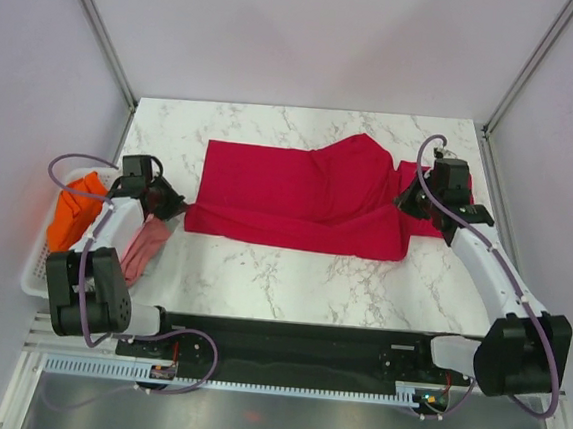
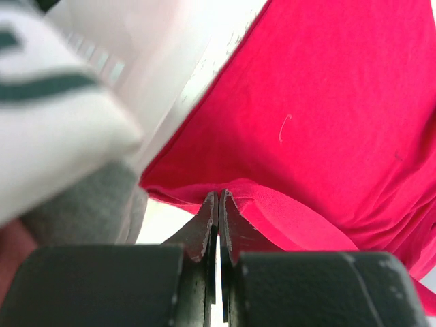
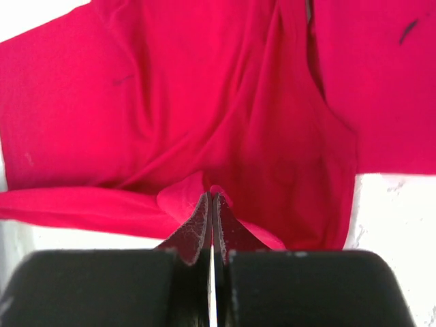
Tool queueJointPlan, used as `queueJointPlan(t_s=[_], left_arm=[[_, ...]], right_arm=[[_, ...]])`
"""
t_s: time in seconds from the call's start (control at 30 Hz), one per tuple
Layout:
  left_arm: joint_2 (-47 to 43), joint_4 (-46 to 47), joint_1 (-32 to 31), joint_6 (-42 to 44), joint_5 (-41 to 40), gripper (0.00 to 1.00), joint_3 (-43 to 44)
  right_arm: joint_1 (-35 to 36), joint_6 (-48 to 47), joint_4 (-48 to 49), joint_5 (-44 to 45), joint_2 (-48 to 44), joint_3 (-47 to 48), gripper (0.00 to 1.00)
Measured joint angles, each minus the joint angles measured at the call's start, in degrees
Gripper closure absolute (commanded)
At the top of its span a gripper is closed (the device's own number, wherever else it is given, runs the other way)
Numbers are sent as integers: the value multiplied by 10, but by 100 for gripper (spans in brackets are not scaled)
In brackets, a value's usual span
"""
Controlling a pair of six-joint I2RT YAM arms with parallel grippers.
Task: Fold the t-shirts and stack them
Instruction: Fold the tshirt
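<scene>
One crimson-red t-shirt point(image 1: 299, 191) lies spread and partly rumpled across the middle of the marble table, with its right part bunched up. My left gripper point(image 1: 180, 207) is at the shirt's lower-left corner, shut on the hem. In the left wrist view the closed tips point(image 2: 219, 196) pinch the edge of the red cloth point(image 2: 327, 102). My right gripper point(image 1: 405, 200) is at the shirt's right side. In the right wrist view its closed tips point(image 3: 212, 197) pinch a small fold of the cloth point(image 3: 204, 102).
A white basket point(image 1: 37, 253) at the table's left edge holds an orange cloth point(image 1: 74, 211). A pinkish cloth point(image 1: 143, 247) hangs beside it under the left arm. Bare marble point(image 1: 291, 275) lies in front of the shirt. Walls enclose the table on three sides.
</scene>
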Motion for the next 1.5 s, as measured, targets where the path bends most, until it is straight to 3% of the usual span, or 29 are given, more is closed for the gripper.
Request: queueJointPlan(t_s=[0.27, 0.87, 1.5], left_arm=[[37, 15, 0, -1, 0, 98, 43], [116, 67, -6, -11, 4, 98, 49], [129, 95, -7, -11, 4, 98, 52]], right_arm=[[0, -13, 26, 29, 75, 53, 100], [14, -49, 57, 16, 247, 198, 100], [18, -72, 51, -1, 330, 317, 99]])
